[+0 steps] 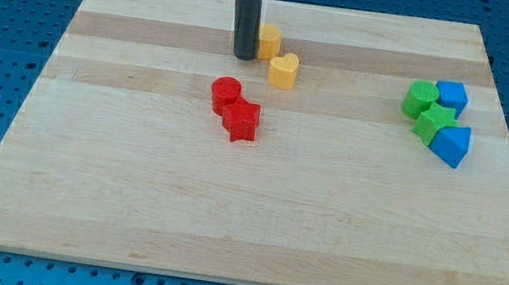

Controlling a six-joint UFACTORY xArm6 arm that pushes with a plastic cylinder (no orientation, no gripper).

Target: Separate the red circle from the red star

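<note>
red star (242,120) touches red circle (225,94); my tip (244,56) beyond.

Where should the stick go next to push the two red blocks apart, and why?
Probably my tip should slide toward the view's bottom, to just above the red circle. The red circle touches the red star, which lies at its lower right. My tip is near the view's top, beside the yellow blocks, so it must get close before it can push the circle away to the left.
</note>
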